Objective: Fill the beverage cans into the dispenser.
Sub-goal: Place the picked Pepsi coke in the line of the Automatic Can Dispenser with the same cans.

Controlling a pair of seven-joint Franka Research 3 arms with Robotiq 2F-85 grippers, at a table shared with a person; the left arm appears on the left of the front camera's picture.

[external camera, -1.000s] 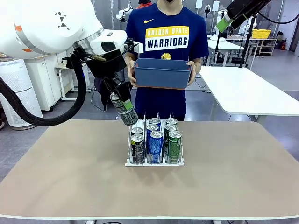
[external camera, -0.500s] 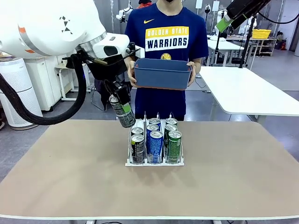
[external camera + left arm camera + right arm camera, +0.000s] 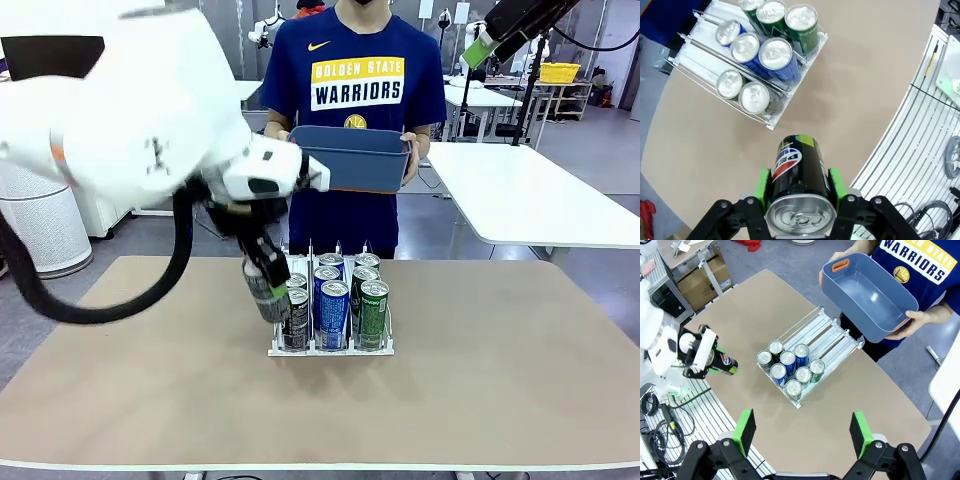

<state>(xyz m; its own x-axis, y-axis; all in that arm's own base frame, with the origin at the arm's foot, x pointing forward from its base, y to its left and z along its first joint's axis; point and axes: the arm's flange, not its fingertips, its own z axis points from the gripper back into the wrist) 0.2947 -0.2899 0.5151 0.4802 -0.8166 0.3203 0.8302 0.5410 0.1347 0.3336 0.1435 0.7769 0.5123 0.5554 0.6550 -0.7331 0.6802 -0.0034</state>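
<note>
My left gripper [image 3: 266,287] is shut on a black Pepsi can [image 3: 270,298], tilted and held well above the table, off the dispenser's [image 3: 330,350] front left corner. In the left wrist view the can [image 3: 796,172] sits between the green pads [image 3: 761,186], silver top toward the camera, with the dispenser [image 3: 692,50] up ahead. Several cans stand in the rack: black ones [image 3: 295,320] in the left lane, blue [image 3: 333,312] in the middle and green [image 3: 372,311] on the right. My right gripper [image 3: 803,432] hangs open high over the table, holding nothing.
A person at the far edge holds a blue plastic bin [image 3: 350,158], seen empty in the right wrist view [image 3: 867,295]. The rack's lanes [image 3: 829,332] are bare at the far end. A white table [image 3: 530,195] stands behind on the right.
My left arm has swung down and toward the camera, lowering the black can a little, still well above the table.
</note>
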